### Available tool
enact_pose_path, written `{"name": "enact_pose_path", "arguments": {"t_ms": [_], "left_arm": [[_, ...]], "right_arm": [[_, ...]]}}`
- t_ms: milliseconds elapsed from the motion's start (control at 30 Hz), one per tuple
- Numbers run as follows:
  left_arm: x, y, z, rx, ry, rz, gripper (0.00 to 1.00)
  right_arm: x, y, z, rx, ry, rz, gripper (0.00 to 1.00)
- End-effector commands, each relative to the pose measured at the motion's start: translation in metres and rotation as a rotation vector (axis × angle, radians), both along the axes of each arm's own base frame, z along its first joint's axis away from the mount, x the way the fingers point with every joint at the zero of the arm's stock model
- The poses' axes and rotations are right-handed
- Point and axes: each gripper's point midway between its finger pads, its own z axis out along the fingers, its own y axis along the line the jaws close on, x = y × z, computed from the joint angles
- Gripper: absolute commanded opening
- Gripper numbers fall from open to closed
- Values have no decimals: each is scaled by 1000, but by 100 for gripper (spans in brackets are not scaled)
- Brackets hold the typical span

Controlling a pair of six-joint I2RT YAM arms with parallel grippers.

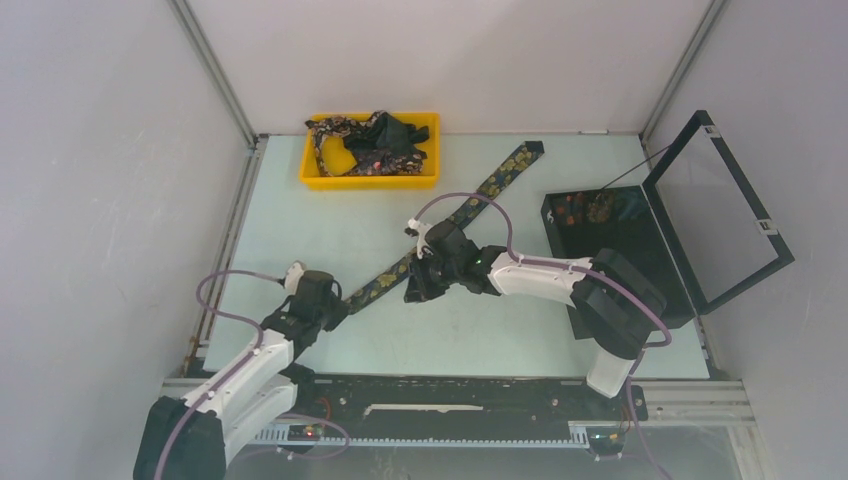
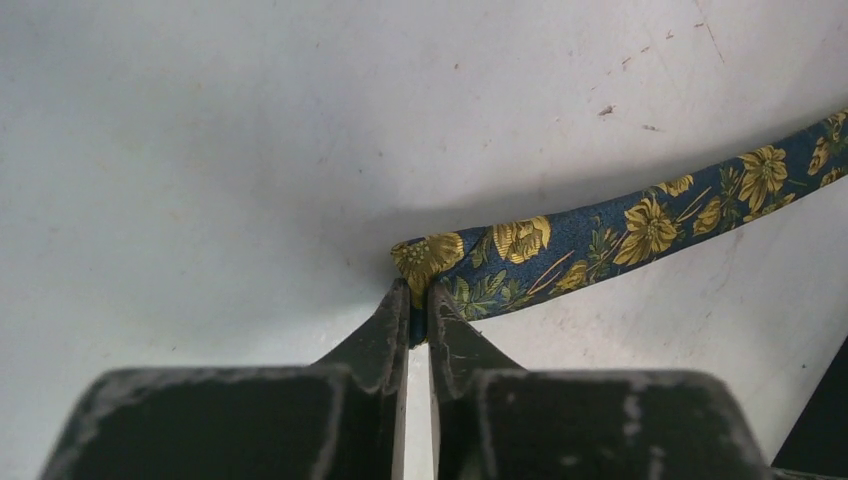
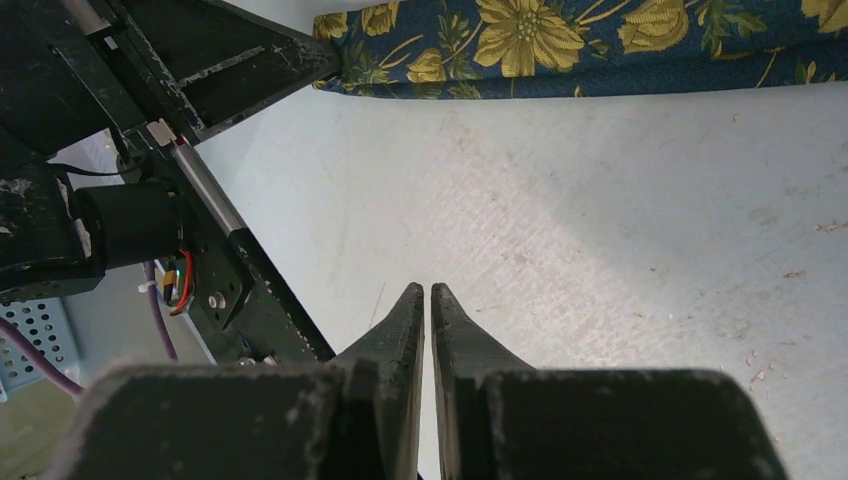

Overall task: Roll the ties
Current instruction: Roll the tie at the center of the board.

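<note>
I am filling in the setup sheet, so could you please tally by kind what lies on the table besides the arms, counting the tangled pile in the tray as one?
Stretched-out tie: 1
Pile of ties: 1
Yellow tray: 1
Black box, contents unclear: 1
Total: 4

Yellow tray [image 1: 370,181] at far edge, black hinged box [image 1: 628,238], lid raised

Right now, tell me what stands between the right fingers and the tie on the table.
Nothing visible: only bare table lies between the shut right fingers and the tie. The left fingers pinch its end.
</note>
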Motion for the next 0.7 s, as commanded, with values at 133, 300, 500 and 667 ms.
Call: {"name": "enact_pose_path", "arguments": {"t_ms": [133, 300, 500, 667], "left_arm": [[0, 10, 7, 33, -44, 22, 0], [-2, 17, 20, 61, -80, 22, 0], [-7, 26, 31, 86, -103, 44, 0], [-11, 34, 35, 119, -107, 59, 0]], "right_arm": [[10, 19, 25, 111, -52, -9, 9], [7, 41, 32, 114, -57, 14, 9], [4, 77, 36, 128, -48, 57, 9], [9, 102, 37, 123, -22, 70, 8]]}}
